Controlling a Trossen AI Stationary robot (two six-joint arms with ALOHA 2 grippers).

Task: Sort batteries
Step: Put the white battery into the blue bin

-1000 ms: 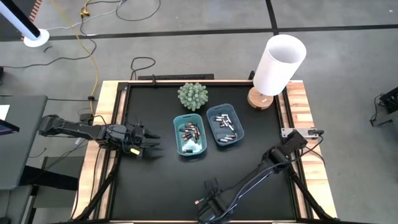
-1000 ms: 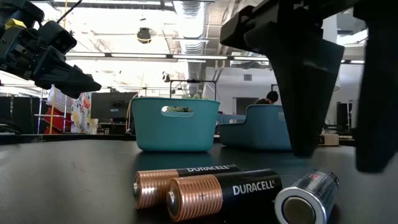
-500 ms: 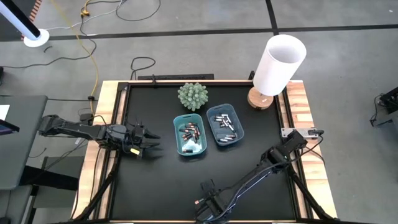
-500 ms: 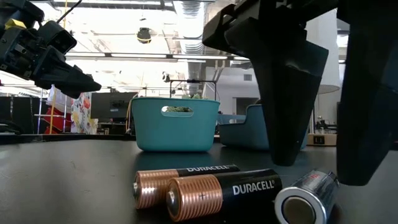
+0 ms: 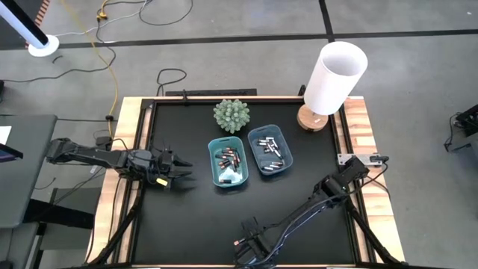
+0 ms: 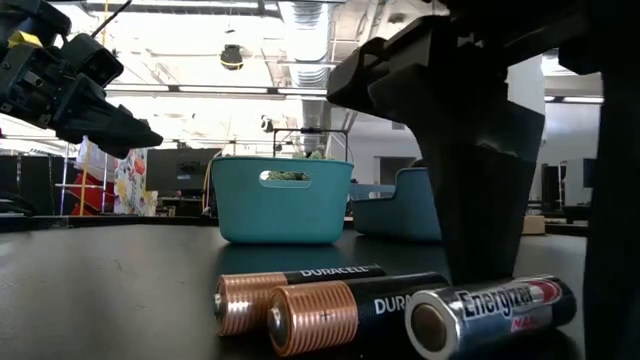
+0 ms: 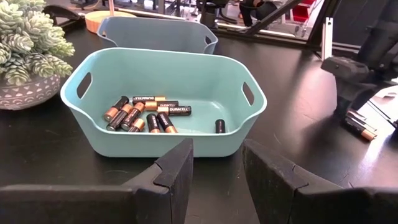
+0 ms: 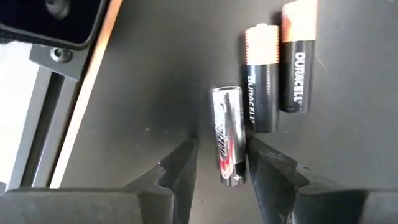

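Observation:
Three batteries lie on the black table near its near edge: two dark Duracells with copper ends (image 6: 330,305) (image 8: 277,68) and a silvery battery (image 6: 490,312) (image 8: 227,146). My right gripper (image 8: 222,155) (image 5: 250,240) is open and points down, one finger on each side of the silvery battery's end. More batteries (image 7: 146,113) lie in the left teal tray (image 5: 228,161), others in the right teal tray (image 5: 270,150). My left gripper (image 5: 179,170) (image 7: 217,163) hangs open above the table, left of the trays. My right gripper straddles the silvery battery from above, across its length, at one end (image 8: 231,174). One finger (image 8: 264,158) stands right beside the battery's side; whether it touches cannot be told. The other finger is apart from it. The battery lies flat on the table.
A potted succulent (image 5: 231,115) stands behind the trays and a white lamp on a wooden base (image 5: 332,78) at the far right corner. The table's near edge rail (image 8: 81,93) runs close beside the loose batteries. Bare black table lies between the trays and my right gripper.
My right gripper has come down and shifted slightly toward the table's left, over the silvery battery. That battery has turned about on the table: it faced the low camera end-on, now it shows its labelled side. The Duracells and my left arm stayed still.

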